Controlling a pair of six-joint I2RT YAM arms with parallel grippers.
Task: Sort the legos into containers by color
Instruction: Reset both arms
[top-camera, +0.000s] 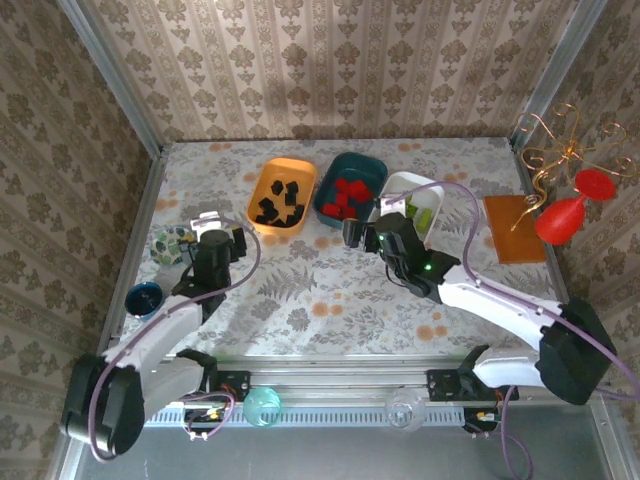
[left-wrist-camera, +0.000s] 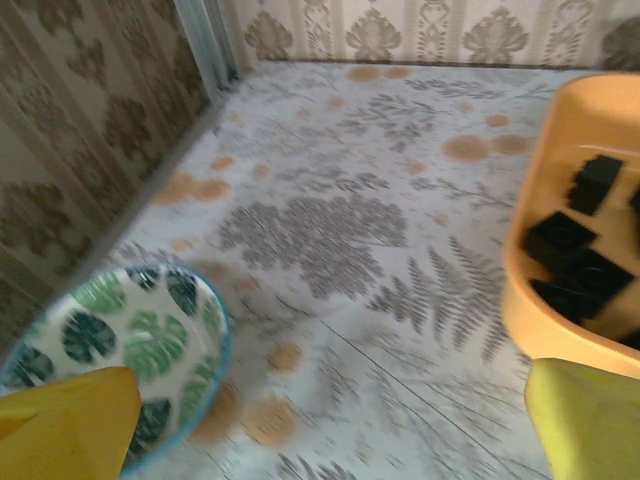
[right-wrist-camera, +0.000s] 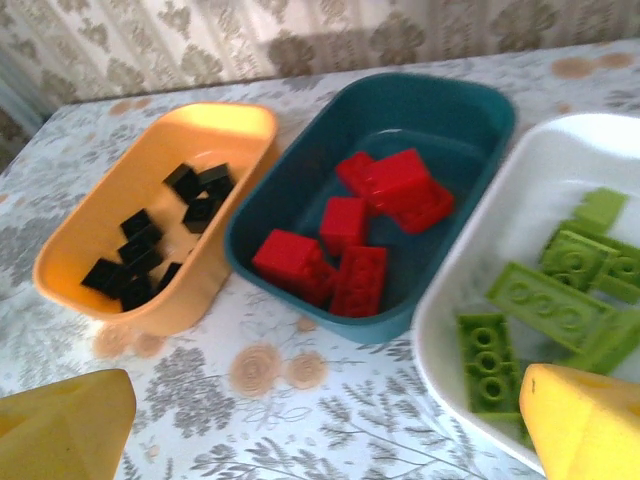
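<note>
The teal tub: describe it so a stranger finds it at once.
Far back on the table stand three tubs. The teal tub is the middle one, between the orange tub and the white tub. It alone holds red bricks.

The orange tub runs off the right edge of the left wrist view, cutting off some black bricks. The patterned bowl is clipped at the lower left, partly behind a yellow finger, and the near tablecloth is smeared. In the right wrist view the white tub leaves the frame, and green bricks slip behind another finger.
</note>
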